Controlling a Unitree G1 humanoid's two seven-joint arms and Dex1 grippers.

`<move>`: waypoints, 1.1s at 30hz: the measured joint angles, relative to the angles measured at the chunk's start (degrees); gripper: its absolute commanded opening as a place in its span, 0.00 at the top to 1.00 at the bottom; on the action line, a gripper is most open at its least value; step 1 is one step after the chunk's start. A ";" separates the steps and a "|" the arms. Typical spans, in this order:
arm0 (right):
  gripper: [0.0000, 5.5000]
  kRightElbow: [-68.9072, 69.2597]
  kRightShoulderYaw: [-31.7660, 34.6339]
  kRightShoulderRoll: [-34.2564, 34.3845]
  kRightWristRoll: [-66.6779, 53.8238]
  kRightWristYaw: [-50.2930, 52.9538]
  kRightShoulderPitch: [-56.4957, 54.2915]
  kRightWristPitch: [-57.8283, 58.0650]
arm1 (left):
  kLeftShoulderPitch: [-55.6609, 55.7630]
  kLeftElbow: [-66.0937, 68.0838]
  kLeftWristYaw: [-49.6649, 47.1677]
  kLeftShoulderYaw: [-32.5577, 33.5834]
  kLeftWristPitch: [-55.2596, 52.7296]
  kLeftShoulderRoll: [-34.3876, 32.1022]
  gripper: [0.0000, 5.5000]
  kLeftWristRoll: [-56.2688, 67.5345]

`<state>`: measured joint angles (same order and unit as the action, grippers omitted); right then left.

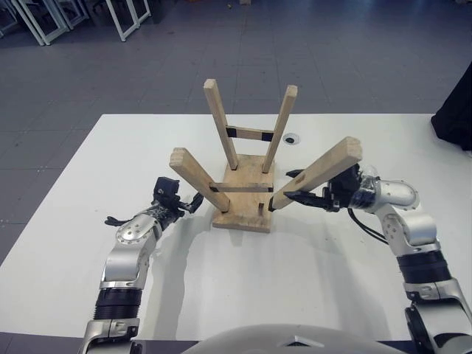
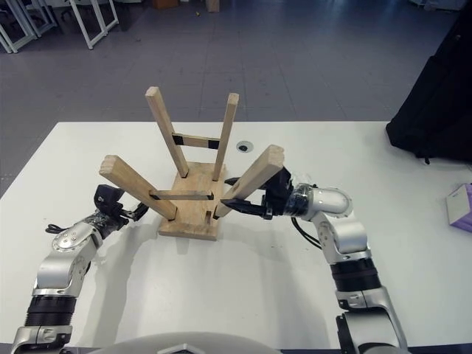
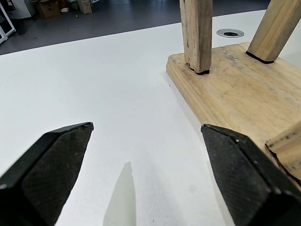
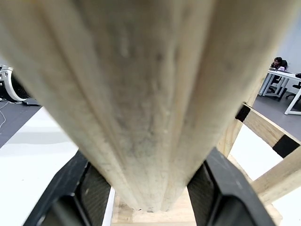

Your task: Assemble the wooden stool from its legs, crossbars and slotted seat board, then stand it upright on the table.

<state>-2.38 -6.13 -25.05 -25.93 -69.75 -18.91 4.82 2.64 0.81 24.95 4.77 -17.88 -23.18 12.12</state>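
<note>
Wooden stool (image 1: pixel 243 193), pale, inverted: rectangular slotted seat board (image 1: pixel 237 218) flat on white table (image 1: pixel 332 280), midway between its left and right edges. Four square legs (image 1: pixel 221 122) splay upward, with two thin crossbars (image 1: pixel 251 133), only the far one joining a pair. Right gripper (image 1: pixel 282 199): black fingers pinching near right leg (image 1: pixel 321 171) about midway up, well above the board. Left gripper (image 3: pixel 146 127): fingers spread, low over the table just beside the board's left edge.

Soft, even light comes from overhead and fills the room. My white table (image 1: pixel 310 280) is bright, with no harsh glare. The upside-down pale wooden stool (image 1: pixel 243 210) throws only a faint grey shadow toward my left. Close to my right wrist camera, the pale wooden leg (image 4: pixel 141 94) clamped in my right gripper (image 4: pixel 149 190) darkens along its underside.
</note>
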 measured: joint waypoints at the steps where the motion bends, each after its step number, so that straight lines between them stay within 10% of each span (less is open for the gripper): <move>1: 0.63 -0.67 -0.23 0.28 1.10 0.58 -0.05 -0.50 | 0.06 0.03 0.09 -0.06 0.14 0.03 0.23 0.00; 33: 0.63 -11.15 -5.79 3.49 6.76 1.88 0.09 -13.50 | 1.64 1.83 0.98 -0.09 0.24 0.10 0.23 0.00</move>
<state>-13.53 -11.92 -21.56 -19.17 -67.87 -18.82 -8.67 4.29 2.65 25.93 4.68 -17.64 -23.09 12.12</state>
